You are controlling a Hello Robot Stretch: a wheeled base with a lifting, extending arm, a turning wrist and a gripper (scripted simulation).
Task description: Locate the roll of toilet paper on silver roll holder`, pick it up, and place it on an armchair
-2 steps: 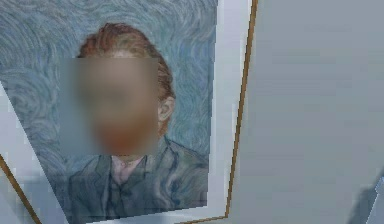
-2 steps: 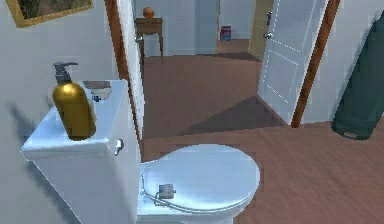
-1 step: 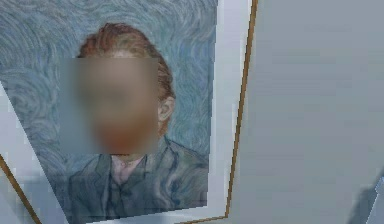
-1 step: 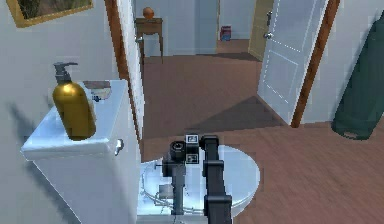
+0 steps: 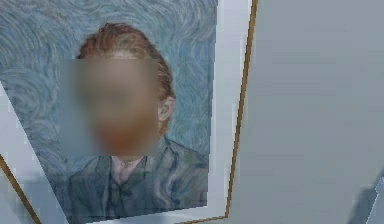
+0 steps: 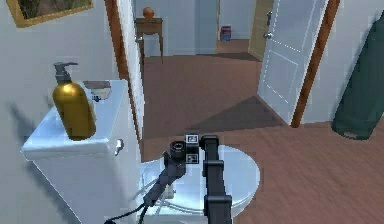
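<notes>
Around the toilet we cannot tell where the roll is, nor which way its axis runs. A small grey thing on the tank, beside a gold pump bottle, is too small to name. In the arm side view the gripper shows in front of the toilet, so we cannot tell whether it holds anything or how its fingers stand. Its arm is cut by the bottom edge. Beyond, a doorway leads over wood floor to a small table bearing an orange ball. A white door stands beside it, and a dark green shape is cut by the right edge. The forward view gives us a gold-framed portrait, tilted and cropped, against bare wall.
</notes>
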